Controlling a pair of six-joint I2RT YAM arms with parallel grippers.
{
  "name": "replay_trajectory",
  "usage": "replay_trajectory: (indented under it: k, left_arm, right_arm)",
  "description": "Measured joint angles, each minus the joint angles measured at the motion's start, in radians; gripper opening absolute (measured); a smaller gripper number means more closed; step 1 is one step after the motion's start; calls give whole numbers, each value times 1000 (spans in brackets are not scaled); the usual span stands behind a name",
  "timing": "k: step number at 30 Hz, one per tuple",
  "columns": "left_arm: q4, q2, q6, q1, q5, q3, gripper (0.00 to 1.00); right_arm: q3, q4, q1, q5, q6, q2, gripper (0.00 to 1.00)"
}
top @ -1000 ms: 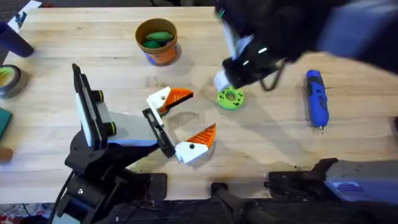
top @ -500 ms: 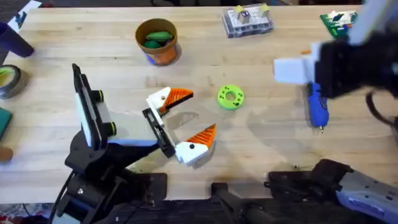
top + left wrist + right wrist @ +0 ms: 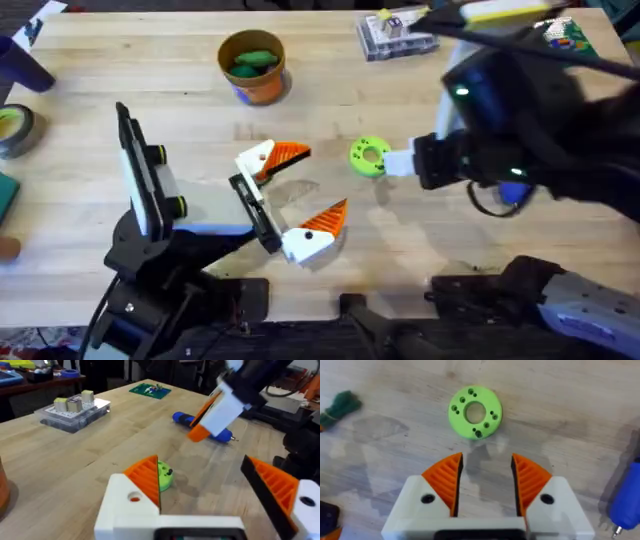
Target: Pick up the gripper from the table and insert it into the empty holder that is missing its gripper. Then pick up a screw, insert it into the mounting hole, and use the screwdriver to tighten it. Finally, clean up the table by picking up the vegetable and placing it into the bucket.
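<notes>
Lime-green ring (image 3: 475, 412) with small dark holes, on pale wood-grain desk (image 3: 150, 60). Bright blue screwdriver (image 3: 200, 422). Yellow-rimmed orange bucket (image 3: 252, 66) with blue patch, darker green lump inside. White grippers, left (image 3: 298, 193) and right (image 3: 485, 480), with orange ribbed pads (image 3: 445, 477). Black arm bodies. Green circuit board (image 3: 150, 389) at the far edge.

Bright even light, soft shadows on table (image 3: 150, 60); right arm (image 3: 520, 130) motion-blurred overhead.
</notes>
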Motion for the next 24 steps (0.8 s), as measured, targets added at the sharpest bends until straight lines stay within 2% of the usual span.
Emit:
replay_trajectory:
  k: [11,17,24]
  left_arm:
    - [0,0,0,0,0,0,993]
    - [0,0,0,0,0,0,993]
    - [0,0,0,0,0,0,993]
  right_arm:
    - [-2,118,0,-10,-86,313,563]
    - [-2,144,0,-12,-98,374,563]
    - [-2,208,0,-41,-105,385,563]
